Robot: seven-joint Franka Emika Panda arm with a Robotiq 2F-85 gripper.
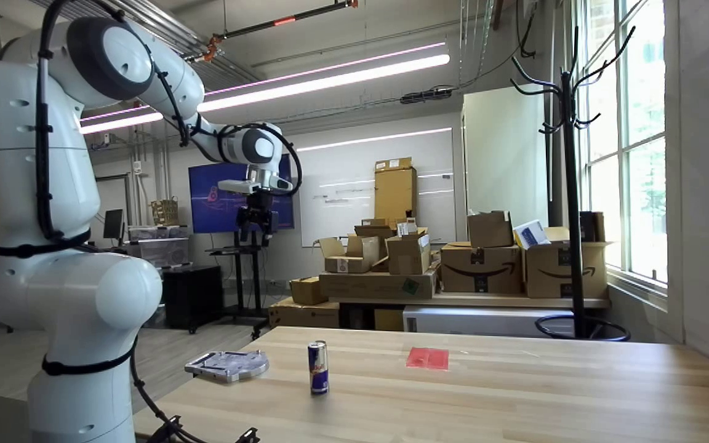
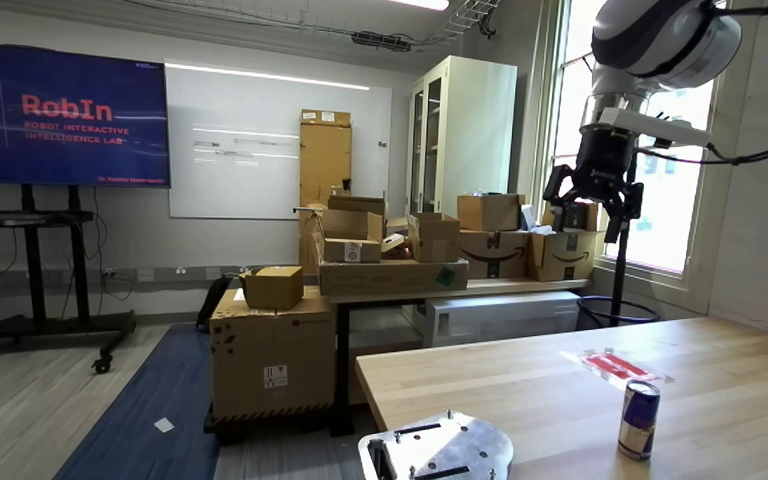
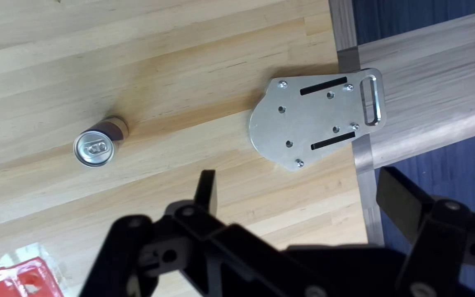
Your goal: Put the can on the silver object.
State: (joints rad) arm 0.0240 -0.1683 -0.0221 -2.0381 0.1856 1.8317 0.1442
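The can (image 1: 318, 368) is slim, dark blue and silver, and stands upright on the table in both exterior views (image 2: 639, 420). In the wrist view the can (image 3: 100, 142) shows its silvery top at the left. The silver object (image 3: 309, 117) is a flat metal plate with slots, holes and screws. It lies at the table's edge, its slotted handle end sticking out past it. It also shows in both exterior views (image 1: 228, 365) (image 2: 447, 443). My gripper (image 3: 297, 183) is open and empty, high above the table in both exterior views (image 1: 255, 235) (image 2: 584, 219).
A flat red item (image 1: 428, 359) under clear tape lies on the wooden table (image 1: 514, 400), and shows at the lower left of the wrist view (image 3: 19, 280). Cardboard boxes (image 1: 480, 267) and a black coat rack (image 1: 570, 184) stand behind the table.
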